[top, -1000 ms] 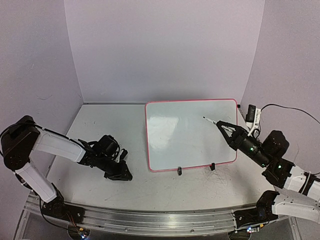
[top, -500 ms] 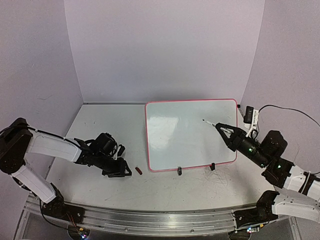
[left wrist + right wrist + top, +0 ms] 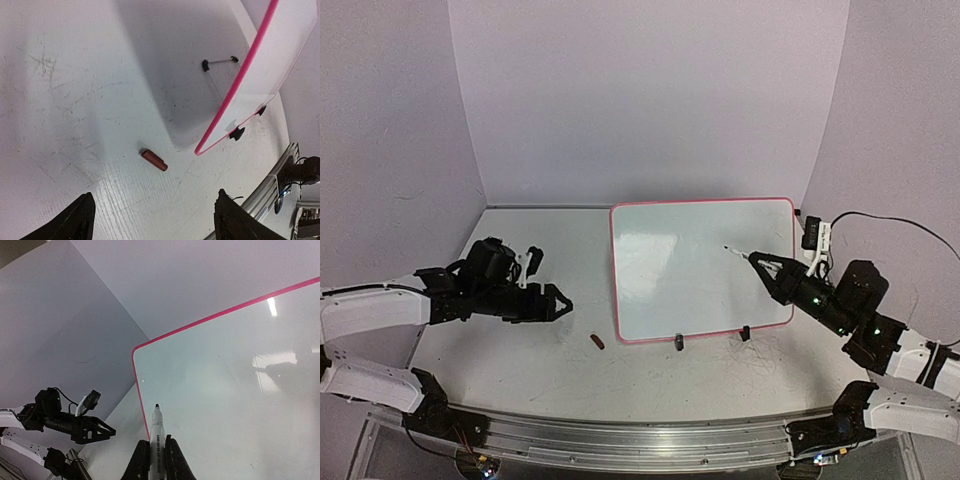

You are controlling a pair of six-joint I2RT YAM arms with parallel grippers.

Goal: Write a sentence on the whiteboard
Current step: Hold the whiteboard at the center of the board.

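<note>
The whiteboard (image 3: 700, 270) stands tilted on the table (image 3: 520, 240), right of the middle. The right claw (image 3: 761, 262) pinches a marker (image 3: 738, 250) near it (tip pointing left). The left claw (image 3: 556, 302) is spread wide, near a red cap (image 3: 597, 341).

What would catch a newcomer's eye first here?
A pink-framed rectangular whiteboard stands blank right of centre. The right hand grips a white marker pen aimed at its right half. A small red cylinder lies on the grey tabletop near the board's front left corner, ahead of the open left hand.
</note>
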